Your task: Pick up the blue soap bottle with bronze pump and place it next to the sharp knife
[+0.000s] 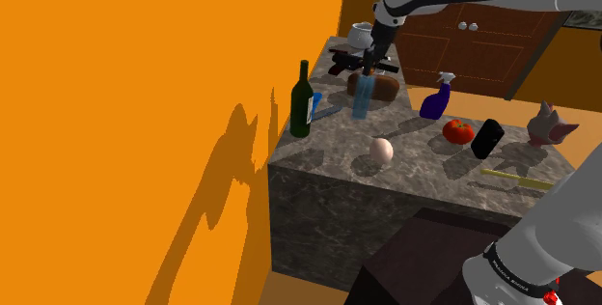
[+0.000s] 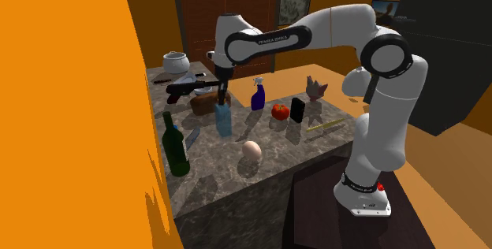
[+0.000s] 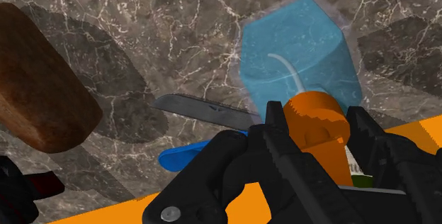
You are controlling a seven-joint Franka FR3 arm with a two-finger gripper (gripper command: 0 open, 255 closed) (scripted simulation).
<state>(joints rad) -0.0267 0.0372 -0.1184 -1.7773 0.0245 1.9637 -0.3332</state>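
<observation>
A translucent blue soap bottle (image 1: pixel 361 98) (image 2: pixel 223 120) (image 3: pixel 297 45) with an orange-bronze pump (image 3: pixel 316 120) stands upright over the marble counter (image 1: pixel 424 173). My gripper (image 1: pixel 369 66) (image 2: pixel 221 94) (image 3: pixel 320 127) is straight above it, shut on the pump, with one black finger on each side. I cannot tell whether the bottle's base touches the counter. The knife (image 1: pixel 324 110) (image 2: pixel 191 137) (image 3: pixel 202 108), grey blade and blue handle, lies flat beside the bottle, between it and a green wine bottle (image 1: pixel 301 100) (image 2: pixel 175 146).
A brown loaf (image 1: pixel 384 86) (image 3: pixel 42 88) and a black gun-shaped object (image 1: pixel 352 62) lie behind the soap bottle. An egg (image 1: pixel 382 149), blue spray bottle (image 1: pixel 439 97), tomato (image 1: pixel 458 130), black can (image 1: pixel 488 139), pink figurine (image 1: pixel 548 124) and yellow strip (image 1: pixel 516 178) share the counter. An orange wall (image 1: pixel 145 110) borders it.
</observation>
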